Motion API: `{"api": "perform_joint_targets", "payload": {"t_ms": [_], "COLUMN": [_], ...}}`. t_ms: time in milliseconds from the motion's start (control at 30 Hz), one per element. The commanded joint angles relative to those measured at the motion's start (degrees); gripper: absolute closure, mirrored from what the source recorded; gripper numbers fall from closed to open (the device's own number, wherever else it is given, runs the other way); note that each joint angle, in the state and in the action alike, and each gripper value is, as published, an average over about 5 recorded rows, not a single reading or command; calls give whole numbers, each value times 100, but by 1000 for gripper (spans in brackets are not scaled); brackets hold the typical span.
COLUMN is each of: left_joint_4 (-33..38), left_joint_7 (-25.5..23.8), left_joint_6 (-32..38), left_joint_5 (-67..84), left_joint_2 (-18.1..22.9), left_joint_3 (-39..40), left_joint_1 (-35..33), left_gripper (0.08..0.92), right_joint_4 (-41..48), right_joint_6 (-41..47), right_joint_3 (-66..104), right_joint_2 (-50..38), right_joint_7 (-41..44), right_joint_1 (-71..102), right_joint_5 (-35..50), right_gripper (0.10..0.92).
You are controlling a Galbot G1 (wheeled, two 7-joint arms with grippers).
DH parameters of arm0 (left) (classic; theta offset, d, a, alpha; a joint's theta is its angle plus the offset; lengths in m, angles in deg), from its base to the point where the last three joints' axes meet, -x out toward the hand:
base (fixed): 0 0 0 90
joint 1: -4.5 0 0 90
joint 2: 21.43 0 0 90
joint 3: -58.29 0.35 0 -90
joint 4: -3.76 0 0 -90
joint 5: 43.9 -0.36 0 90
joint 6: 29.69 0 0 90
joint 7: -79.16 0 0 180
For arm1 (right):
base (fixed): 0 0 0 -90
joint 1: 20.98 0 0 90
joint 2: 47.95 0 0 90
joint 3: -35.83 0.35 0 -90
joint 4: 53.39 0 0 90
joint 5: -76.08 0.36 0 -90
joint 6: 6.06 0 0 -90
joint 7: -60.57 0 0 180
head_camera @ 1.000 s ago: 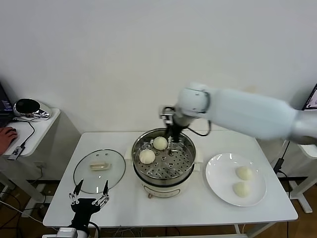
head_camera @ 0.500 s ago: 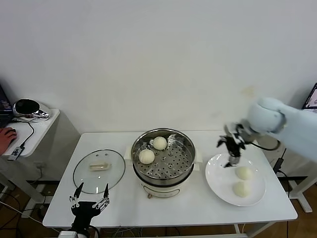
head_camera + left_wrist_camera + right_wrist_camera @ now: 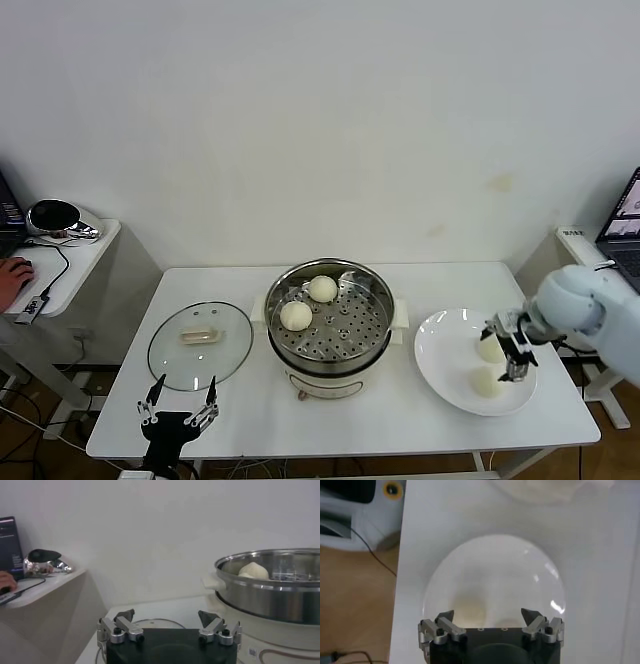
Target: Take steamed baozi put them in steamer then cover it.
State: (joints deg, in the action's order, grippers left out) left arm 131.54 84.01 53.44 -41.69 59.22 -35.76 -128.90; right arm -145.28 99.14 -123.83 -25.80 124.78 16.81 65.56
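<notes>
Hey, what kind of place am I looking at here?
Probably a lab or office set up as a test kitchen: a steamer and a plate of baozi on a plain white table, with a computer desk beside it.

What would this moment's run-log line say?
steamer: two baozi inside | plate: two baozi left | right tool: open over plate | left tool: open, idle at table's front edge | cover: off, on table
</notes>
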Motion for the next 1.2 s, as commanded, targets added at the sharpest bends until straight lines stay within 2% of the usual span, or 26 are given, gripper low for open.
{"api": "perform_joint_targets", "payload": {"t_ms": [33, 633, 867, 1200], "left_joint_4": [0, -17, -8, 30], "left_joint_7": [2, -5, -4, -1], "left_joint_6": [-4, -2, 0, 12], "left_joint_5": [-4, -7, -12, -13], "left_joint_2": [9, 38, 53, 67], "left_joint_3": [-15, -3, 4, 12], "left_joint_1": [-12, 12, 9, -7], "left_gripper": [177, 177, 177, 177], "right_joint_4": [444, 954, 962, 839], "right_joint_6": [-206, -158, -124, -139], "right_joint_3": [808, 773, 773, 755], "right_joint_2": [155, 673, 784, 641], "right_joint_7": [-162, -338, -319, -212], "right_joint_1": [1165, 1187, 1225, 931], "right_joint_5": [-601, -592, -610, -482], "right_gripper": [203, 220, 304, 466]}}
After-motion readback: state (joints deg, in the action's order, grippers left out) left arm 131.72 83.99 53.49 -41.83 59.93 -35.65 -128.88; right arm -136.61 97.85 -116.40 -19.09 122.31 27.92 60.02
